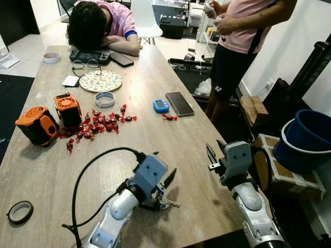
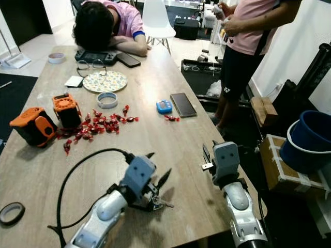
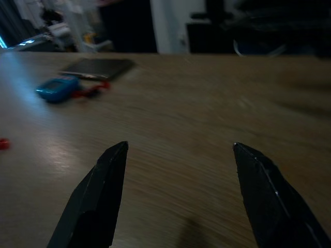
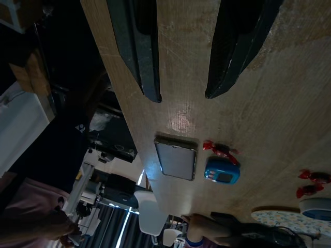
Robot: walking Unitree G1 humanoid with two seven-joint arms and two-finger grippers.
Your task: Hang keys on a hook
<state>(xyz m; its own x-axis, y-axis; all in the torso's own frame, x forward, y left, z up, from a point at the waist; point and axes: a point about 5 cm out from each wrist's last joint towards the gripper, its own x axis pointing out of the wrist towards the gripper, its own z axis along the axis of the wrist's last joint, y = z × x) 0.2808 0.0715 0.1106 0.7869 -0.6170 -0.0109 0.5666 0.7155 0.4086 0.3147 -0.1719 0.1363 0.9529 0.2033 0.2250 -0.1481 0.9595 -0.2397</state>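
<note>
Left eye view puts my left gripper [image 1: 166, 192] nearest, low over the wooden table [image 1: 155, 134] close to its near edge, fingers spread apart, and the left wrist view confirms the two black tips stand wide with bare wood between them. The keys [image 1: 168, 202] lie flat on the table right under that gripper, behind the fingertips. My right gripper [image 1: 213, 151] hangs by the table's right edge, its fingers parted with nothing between them, as the right wrist view shows. A roll of black tape [image 1: 20, 212] sits off to the near left. Farther up I see red wrapped candies [image 1: 98, 124] scattered beside two orange and black boxes [image 1: 39, 124]. Beyond them a small blue device [image 1: 161, 106] lies just beside a dark phone [image 1: 179, 103]. A patterned plate [image 1: 101, 81] comes next, and at the far end a person [image 1: 103, 23] rests their head on the table. Another person [image 1: 243, 46] stands beside the right edge.
</note>
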